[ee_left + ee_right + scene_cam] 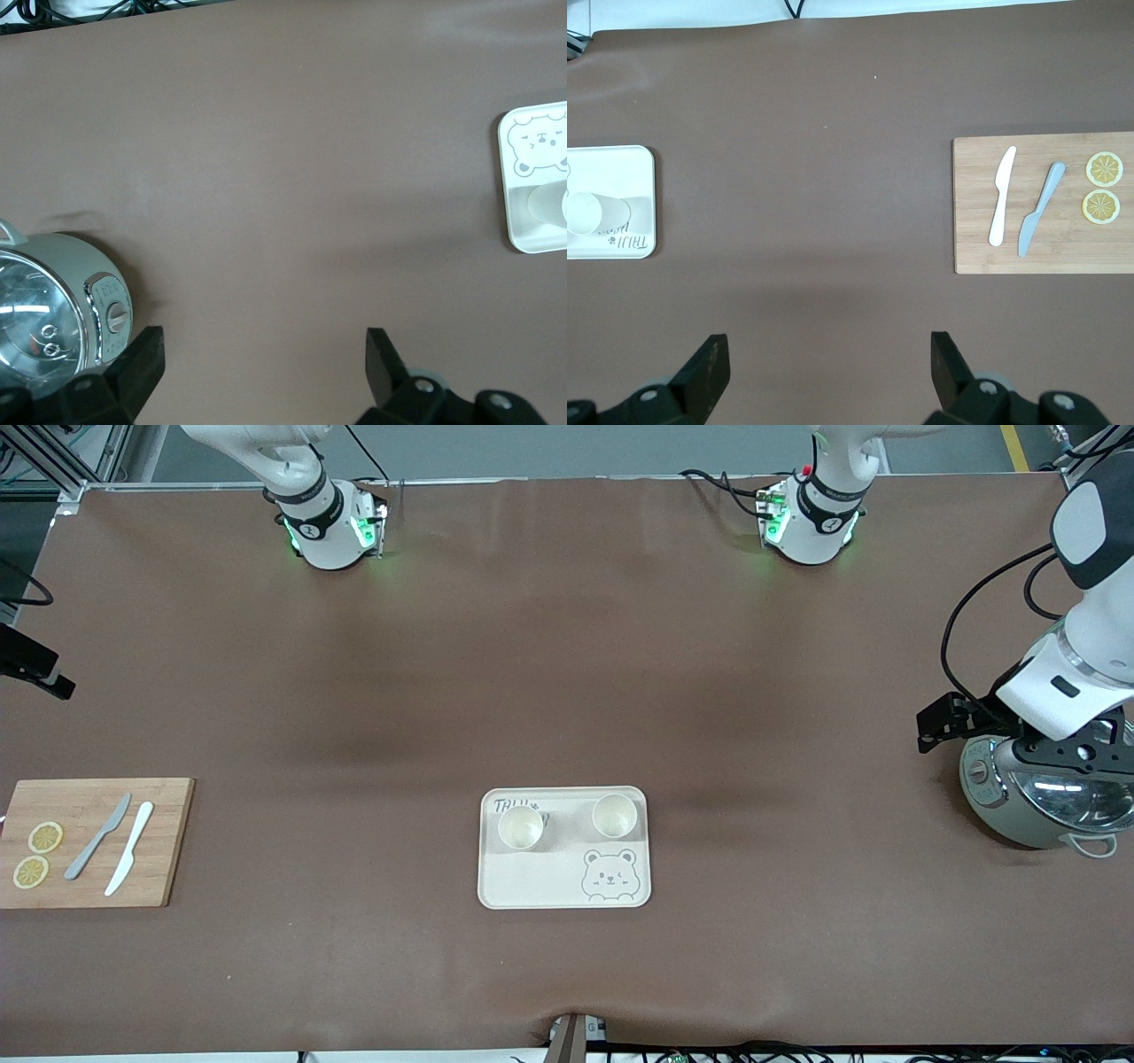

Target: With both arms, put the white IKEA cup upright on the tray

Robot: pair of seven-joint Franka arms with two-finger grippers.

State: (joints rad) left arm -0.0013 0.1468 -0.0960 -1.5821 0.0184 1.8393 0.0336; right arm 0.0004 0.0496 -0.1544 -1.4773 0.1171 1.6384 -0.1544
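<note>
Right gripper (828, 354): fingers (709, 359) spread wide, gripping nothing, hanging over bare brown worktop (567, 646); not clearly seen in the front view.

Cutting board (168, 841): wooden, flat at the worktop edge on the right arm's end, close to the corner nearer the front camera. On it, starting from that edge: two lemon slices (45, 837), one nearer the camera than the other, not touching; then grey knife (97, 837); then white knife (130, 848) just beside it. Both knives lying flat, slightly slanted, apart from each other.

Tray (532, 886): cream, raised rim, about midway along the worktop and closer to the edge nearest the front camera than to the robot bases. Well apart from the board.

On the tray: two white cups, both upright, mouths up, side by side along the tray edge farther from the camera, not touching. First cup (520, 828) sitting partly over the lettering; second cup (614, 816) toward the left arm's end. Bear drawing (609, 874) uncovered in the tray corner nearer the camera, below the second cup in the front view.

Cooker (1019, 806): grey-green, shiny lid, dial on its side, at the worktop edge on the left arm's end.

Left gripper (1067, 755): over the cooker, fingers (146, 354) wide apart, clamped on nothing.
</note>
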